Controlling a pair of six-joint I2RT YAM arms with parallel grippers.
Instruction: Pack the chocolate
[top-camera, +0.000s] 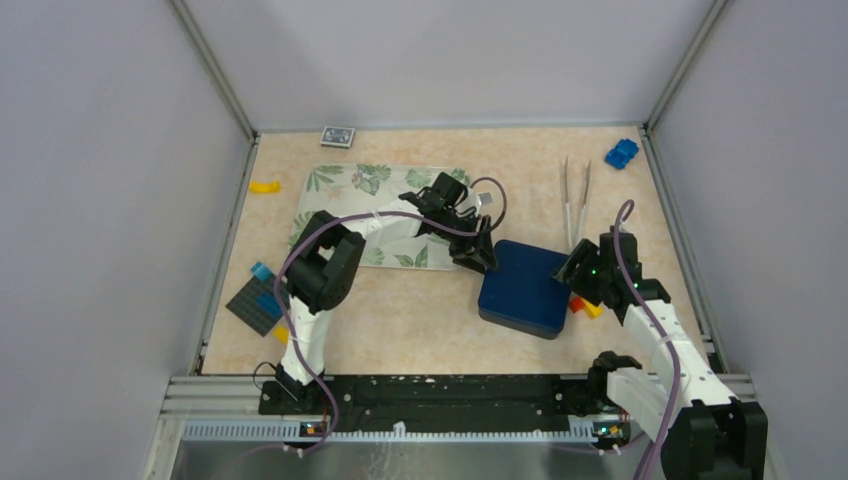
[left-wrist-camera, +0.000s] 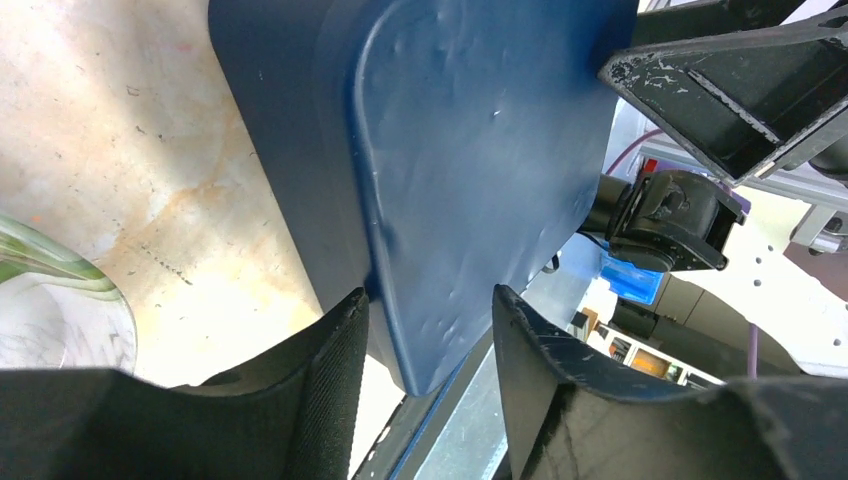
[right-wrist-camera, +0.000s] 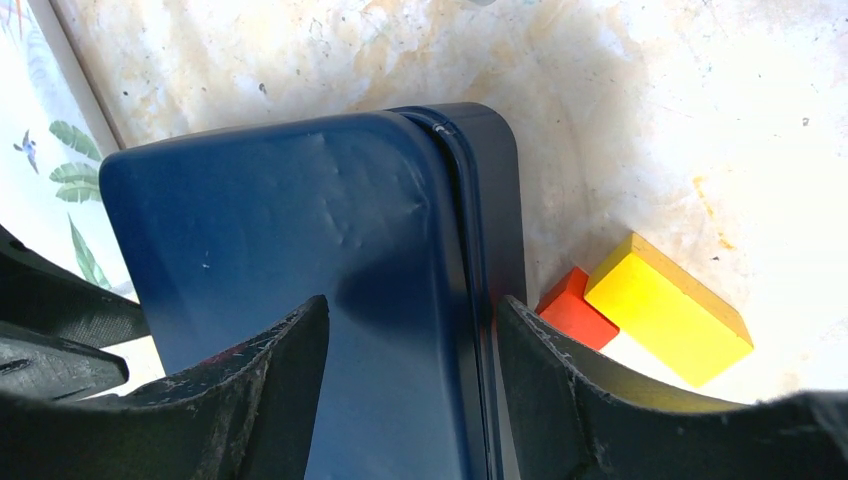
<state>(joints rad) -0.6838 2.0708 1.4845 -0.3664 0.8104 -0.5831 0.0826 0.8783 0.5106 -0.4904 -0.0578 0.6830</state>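
Step in hand, as judged: handling the lid (right-wrist-camera: 300, 220) of the blue box (top-camera: 523, 288). The box lies closed at the centre of the table (top-camera: 420, 320), just right of the leaf-print mat (top-camera: 345, 185). Whether the lid is to come off or is being seated cannot be determined. The left gripper (left-wrist-camera: 428, 300) straddles the far-left corner of the box. The right gripper (right-wrist-camera: 412, 305) straddles its right edge toward the far end. Both have their jaws at a middling width, and the box fills both gaps, yet firm pad contact cannot be confirmed for either, so treat neither as a secure hold. Confirm both grips before any lift. Move the two arms together and keep the lid level, since one corner leading is likely to jam it on the base along the seam (right-wrist-camera: 470, 250). Keep the right gripper clear of the red block (right-wrist-camera: 572, 305) and the yellow block (right-wrist-camera: 668, 308), which lie just beside the right wall of the box. The chocolate appears in no view: it may be shut inside the box or hidden behind an arm, and this cannot be told. The interior of the box is hidden. The left wrist view cuts off most of the box. The dark gridded square (top-camera: 255, 305) at the near left is too small to read.
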